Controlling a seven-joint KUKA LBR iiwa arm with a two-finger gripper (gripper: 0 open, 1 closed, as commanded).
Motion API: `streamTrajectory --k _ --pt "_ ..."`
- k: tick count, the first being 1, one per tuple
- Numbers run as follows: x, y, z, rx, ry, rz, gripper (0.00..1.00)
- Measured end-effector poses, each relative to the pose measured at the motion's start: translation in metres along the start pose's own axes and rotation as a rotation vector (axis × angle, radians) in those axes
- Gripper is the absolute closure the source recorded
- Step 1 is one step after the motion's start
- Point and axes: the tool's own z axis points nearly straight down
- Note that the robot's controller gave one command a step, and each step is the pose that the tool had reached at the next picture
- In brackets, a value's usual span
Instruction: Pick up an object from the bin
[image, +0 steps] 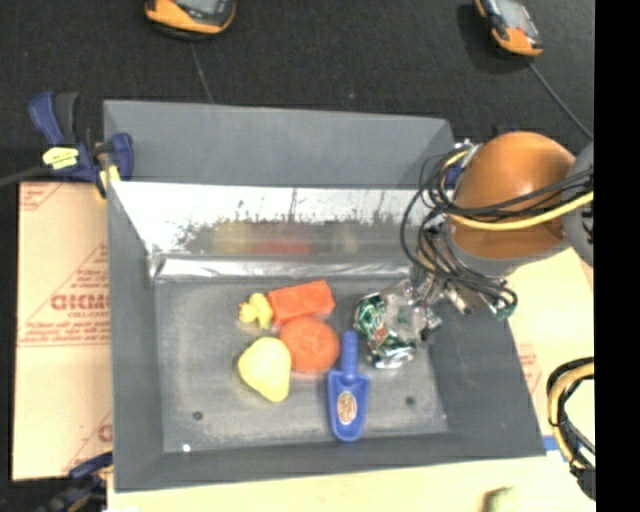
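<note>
orange cover (505, 190) on the arm's wrist sits closest to your lens, looped with black and yellow cables (440, 215), at about 2 o'clock from the middle of the grey bin (135, 340). below it the hand (412, 318) is down near the bin floor, at about 3 o'clock from the middle.

now read the floor from your left. a small yellow toy (255, 310) lies at about 10 o'clock from the middle. a pale yellow lemon-shaped thing (265, 369) lies at about 8 o'clock, near the toy but apart from it. an orange-red block (301, 298) lies at 12 o'clock, and its left end looks to touch the toy. an orange ball (309, 343) sits at the very middle, right against the block at 12 o'clock and against the lemon-shaped thing at 8 o'clock. a blue scoop (347, 392) lies with its handle pointing to 12 o'clock and its bowl to 6, the handle just beside the ball at the ball's 3 o'clock.

a crumpled, shiny green-and-white thing (378, 328) lies just past the scoop's handle, at 3 o'clock from the ball. the hand is right against it on its 3 o'clock side and partly over it. you cannot tell from this angle how wide the hand stands, or whether it grips the crumpled thing.
</note>
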Motion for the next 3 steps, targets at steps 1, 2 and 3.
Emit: streamTrajectory --k 1,2,3 --pt "-0.007 -0.006 0.035 0.006 -0.004 -0.094 1.00" --pt "0.033 0.007 0.036 0.004 -0.005 -0.139 1.00" --pt "0.028 0.007 0.045 0.004 -0.004 -0.170 1.00"
